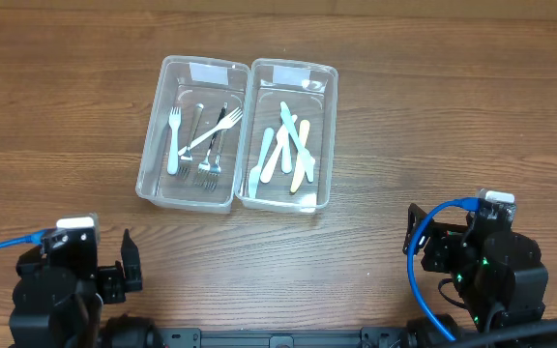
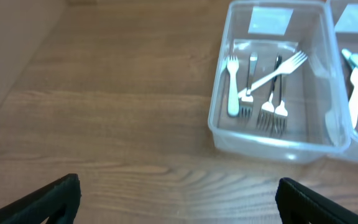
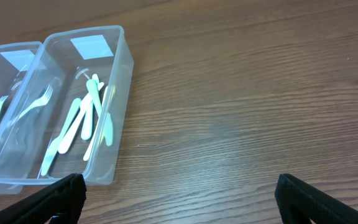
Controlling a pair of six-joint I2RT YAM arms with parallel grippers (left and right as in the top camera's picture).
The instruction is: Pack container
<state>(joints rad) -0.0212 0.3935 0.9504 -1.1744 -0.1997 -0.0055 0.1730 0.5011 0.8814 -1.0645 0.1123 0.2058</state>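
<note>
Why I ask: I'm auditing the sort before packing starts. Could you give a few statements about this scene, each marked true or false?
1. The left container holds forks. True.
2. The right container holds metal spoons. False: it holds pale green and cream plastic utensils.
3. The left end effector and the right end effector are both open and empty. True.
4. The containers stand far apart. False: they sit side by side, long walls together.
5. A fork lies loose on the table. False: all cutlery seen is inside the containers.
</note>
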